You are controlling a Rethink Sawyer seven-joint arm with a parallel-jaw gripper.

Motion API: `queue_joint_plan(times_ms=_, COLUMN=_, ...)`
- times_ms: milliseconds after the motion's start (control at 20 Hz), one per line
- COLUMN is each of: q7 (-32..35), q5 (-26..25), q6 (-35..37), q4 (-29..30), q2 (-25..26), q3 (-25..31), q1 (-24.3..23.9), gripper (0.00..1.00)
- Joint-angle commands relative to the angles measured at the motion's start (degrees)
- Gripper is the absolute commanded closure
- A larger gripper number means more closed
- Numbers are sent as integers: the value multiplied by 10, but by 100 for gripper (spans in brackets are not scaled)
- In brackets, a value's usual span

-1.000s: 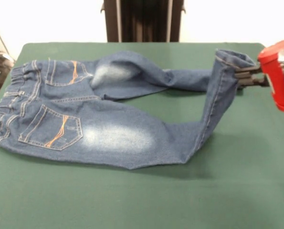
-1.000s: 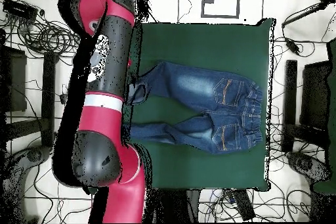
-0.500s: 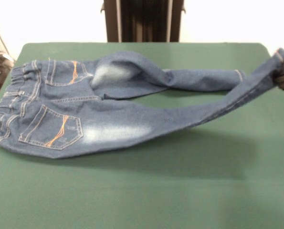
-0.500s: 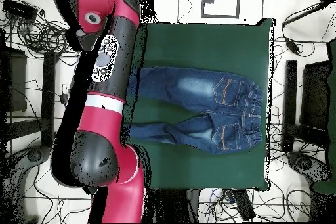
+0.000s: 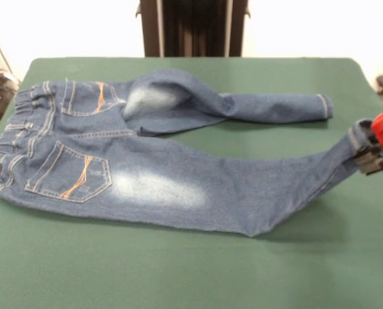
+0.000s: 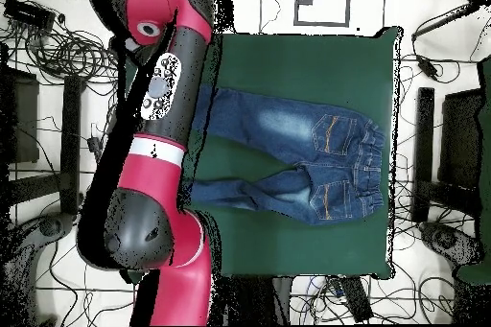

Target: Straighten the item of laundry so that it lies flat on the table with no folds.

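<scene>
Desk (image 5: 178, 270), green-covered, carried everything. Arm (image 6: 158, 151), red and black, ran along one desk edge in overhead view, covering the leg ends there. Jeans (image 5: 146, 180) lay back-side up across the desk middle, waistband (image 5: 11, 138) at front-view left, orange-stitched pockets up. Far leg (image 5: 268, 106) lay flat, cuff free near the right desk edge. Near leg (image 5: 294, 187) was stretched rightward, its cuff end raised off the cloth with a shadow beneath. Tool (image 5: 374, 158) at the right frame edge was clenched on that near-leg cuff.
</scene>
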Motion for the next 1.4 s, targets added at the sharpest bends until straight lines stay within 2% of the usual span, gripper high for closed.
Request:
queue_joint_plan(times_ms=50, q7=44, q5=-1, q6=-42, q4=-13, q2=11, q3=-65, q1=-4, gripper=100)
queue_joint_plan(times_ms=250, q7=58, q5=10, q6=-31, q4=-12, q2=6, q3=-93, q1=-7, gripper=100)
queue_joint_plan(times_ms=600, q7=133, q5=34, q6=-5, q4=-2, q2=11, q3=-94, q1=1, gripper=100)
queue_joint_plan(times_ms=1000, q7=159, q5=53, q6=4, q4=4, q2=14, q3=-94, q1=2, gripper=100)
queue_joint_plan(times_ms=1050, q7=158, q5=56, q6=5, q4=6, q2=15, q3=-91, q1=2, gripper=0)
queue_joint_plan(times_ms=1200, q7=179, q5=54, q6=2, q4=12, q2=17, q3=-86, q1=6, gripper=0)
queue_joint_plan(times_ms=1400, q7=165, q5=54, q6=-9, q4=15, q2=21, q3=-70, q1=7, gripper=0)
